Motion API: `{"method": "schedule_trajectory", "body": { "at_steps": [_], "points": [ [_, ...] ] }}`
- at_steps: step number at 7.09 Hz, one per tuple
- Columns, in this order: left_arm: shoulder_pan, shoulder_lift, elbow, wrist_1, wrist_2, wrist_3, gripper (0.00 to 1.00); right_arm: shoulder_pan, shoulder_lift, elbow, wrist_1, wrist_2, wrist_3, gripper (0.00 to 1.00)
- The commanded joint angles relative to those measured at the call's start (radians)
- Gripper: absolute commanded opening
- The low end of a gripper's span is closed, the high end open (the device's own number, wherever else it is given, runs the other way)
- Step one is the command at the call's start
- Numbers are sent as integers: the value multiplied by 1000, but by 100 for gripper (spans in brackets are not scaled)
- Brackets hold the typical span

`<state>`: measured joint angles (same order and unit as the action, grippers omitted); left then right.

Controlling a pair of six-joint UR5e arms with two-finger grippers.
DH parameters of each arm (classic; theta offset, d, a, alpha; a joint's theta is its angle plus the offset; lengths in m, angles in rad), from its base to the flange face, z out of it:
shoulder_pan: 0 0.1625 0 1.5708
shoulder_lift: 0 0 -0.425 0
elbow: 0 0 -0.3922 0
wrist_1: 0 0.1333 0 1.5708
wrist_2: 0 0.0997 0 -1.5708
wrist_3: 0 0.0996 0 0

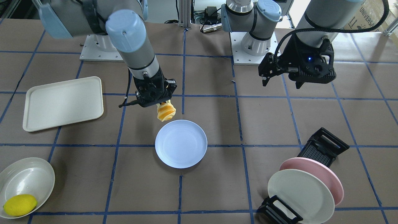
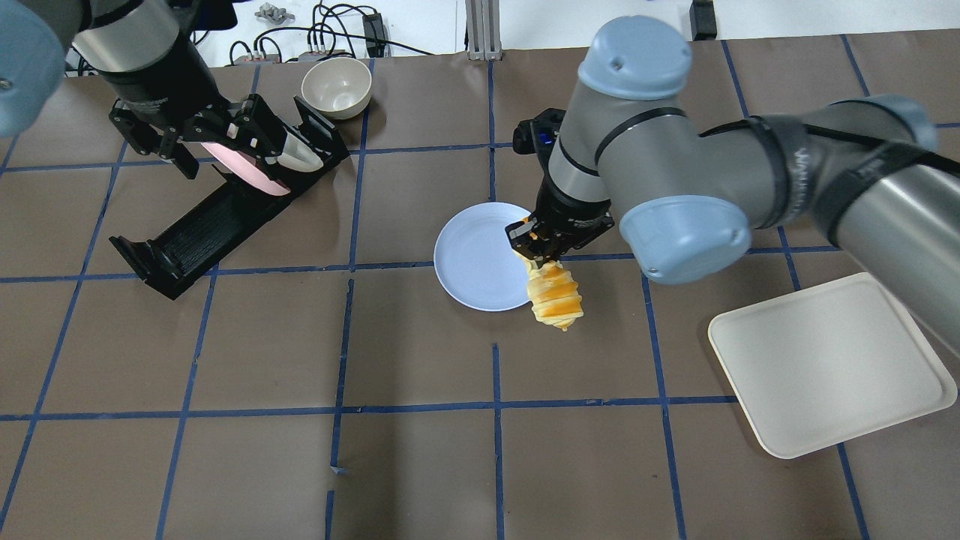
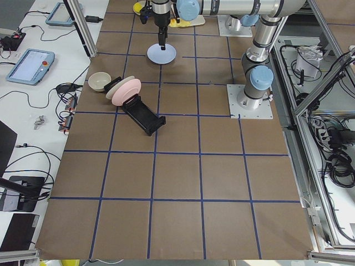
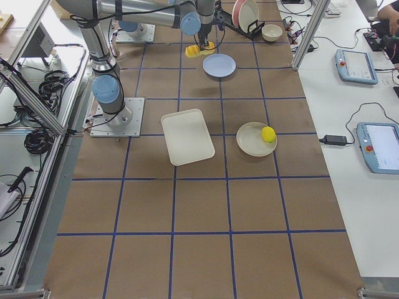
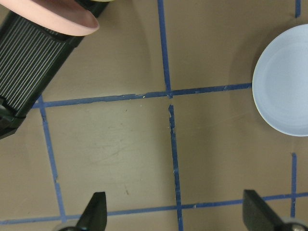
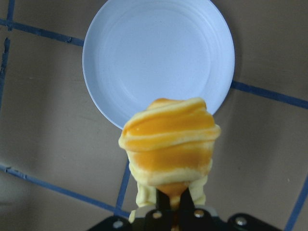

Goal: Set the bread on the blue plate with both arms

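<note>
My right gripper (image 1: pixel 155 99) is shut on the top end of the bread (image 1: pixel 165 112), a twisted golden-orange and cream roll that hangs down from it. The bread (image 2: pixel 555 294) hangs above the table at the rim of the blue plate (image 2: pixel 476 259), on the side toward my base. In the right wrist view the bread (image 6: pixel 168 144) overlaps the near rim of the blue plate (image 6: pixel 154 53), which holds nothing. My left gripper (image 1: pixel 281 83) is open and empty, high above the table and well off to the side of the blue plate (image 1: pixel 181 143). Its fingertips (image 5: pixel 96 211) show wide apart.
A cream tray (image 1: pixel 62 102) lies near my right arm. A bowl (image 1: pixel 28 177) holds a yellow lemon (image 1: pixel 20 204). A black rack (image 1: pixel 323 149) holds a pink plate (image 1: pixel 323 174) and a cream plate (image 1: pixel 300 194) on edge. A small bowl (image 2: pixel 336 86) stands beyond the rack.
</note>
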<state>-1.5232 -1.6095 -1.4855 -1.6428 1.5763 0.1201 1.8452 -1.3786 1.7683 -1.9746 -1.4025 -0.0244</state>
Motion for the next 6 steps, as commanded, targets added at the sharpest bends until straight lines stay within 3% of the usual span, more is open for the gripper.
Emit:
{"method": "schedule_trajectory", "body": {
  "at_steps": [1,3,4,5,6],
  "points": [
    [3,40,-9,-6,-5,-2,100,58,174,-123,-75,-9,17,17],
    [1,45,-16,-11,-4,-2,100,63,278,-193,-72,-48,17,22],
    [11,24,13,-26,-4,-25,100,63,305,-193,-95,-59,17,33],
    [12,5,19,-37,-2,-81,100,63,323,-191,-105,-58,18,80],
    [11,16,22,-52,8,-109,100,60,328,-182,-118,-62,15,99]
  ]
}}
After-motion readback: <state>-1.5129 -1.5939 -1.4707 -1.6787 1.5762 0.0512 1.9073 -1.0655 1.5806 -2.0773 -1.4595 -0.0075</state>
